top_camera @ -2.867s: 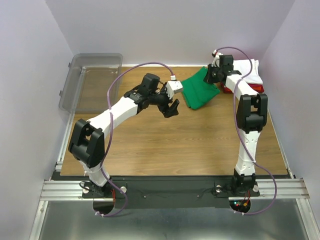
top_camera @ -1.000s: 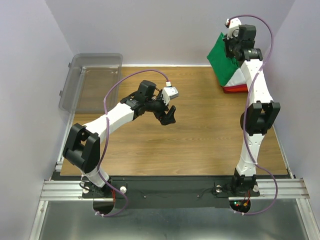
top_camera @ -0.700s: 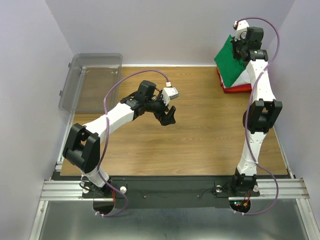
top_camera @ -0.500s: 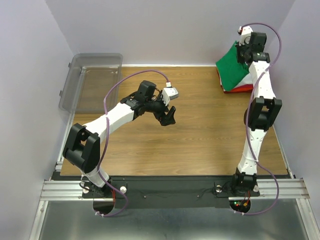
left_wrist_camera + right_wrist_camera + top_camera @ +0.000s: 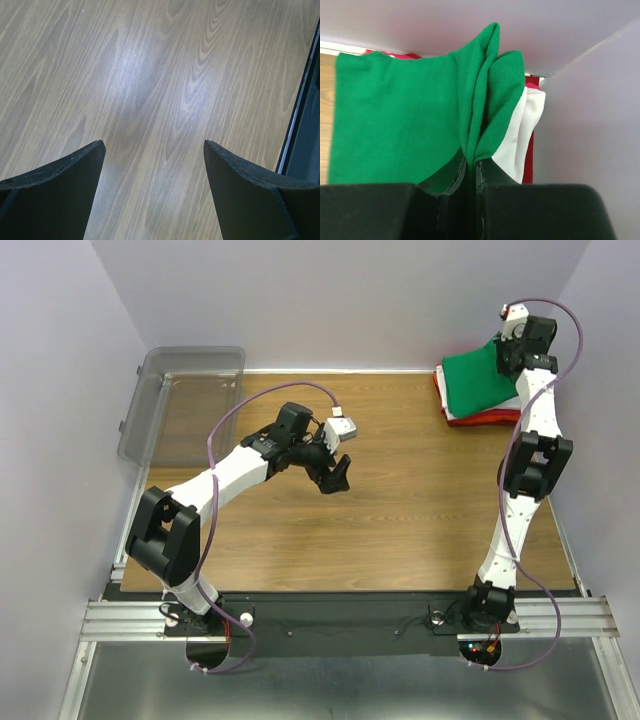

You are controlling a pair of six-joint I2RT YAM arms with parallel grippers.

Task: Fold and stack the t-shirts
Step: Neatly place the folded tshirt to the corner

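Note:
At the table's far right corner the folded green t-shirt (image 5: 478,378) lies over a white t-shirt (image 5: 512,403) and a red t-shirt (image 5: 478,419). My right gripper (image 5: 508,348) is shut on the green shirt's gathered right edge, held just above the pile. The right wrist view shows the green t-shirt (image 5: 405,125) pinched in the right gripper (image 5: 471,167), with the white t-shirt (image 5: 522,132) and the red t-shirt (image 5: 528,160) under it. My left gripper (image 5: 336,476) hovers open over the bare middle of the table. Only wood lies between its fingers (image 5: 240,190) in the left wrist view.
A clear grey plastic bin (image 5: 180,400) stands at the far left corner. The side wall (image 5: 590,115) and the back wall run close by the shirt pile. The wooden table (image 5: 400,510) ends at a black edge strip (image 5: 300,120).
My right gripper has carried the green t-shirt from hanging high near the back wall down and to the right, and most of it now lies on the pile. The left arm stayed put.

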